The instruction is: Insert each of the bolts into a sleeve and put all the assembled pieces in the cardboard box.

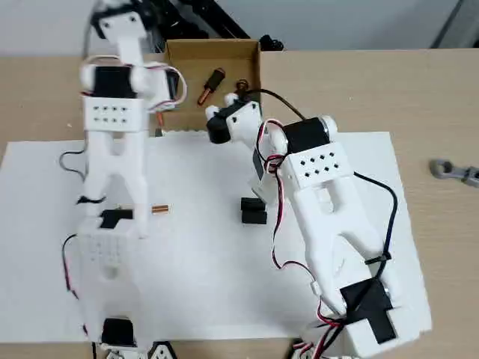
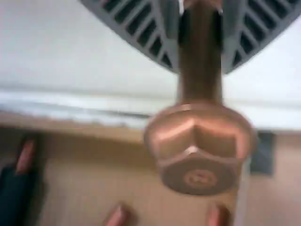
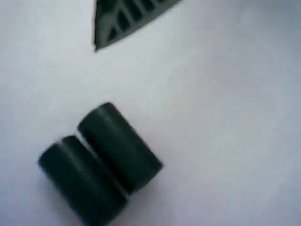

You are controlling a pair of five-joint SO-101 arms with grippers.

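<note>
Left wrist view has the left claw (image 2: 200,21) pinching a copper bolt (image 2: 200,150) by its shank, hex head hanging beyond the tips, probably for carrying toward a sleeve, while two black sleeves (image 3: 96,160) lie touching near the right claw (image 3: 127,23), whose state I cannot tell.

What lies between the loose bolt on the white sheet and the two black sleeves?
Nothing: in the high view the white sheet is bare between the loose bolt and the sleeves.

Behind white paper sheet (image 1: 194,262): brown cardboard box (image 1: 213,48), sleeved copper bolt (image 1: 212,84) inside. On sheet: two black cylindrical sleeves (image 1: 253,211) touching side by side, loose copper bolt (image 1: 160,209) to their left.
</note>
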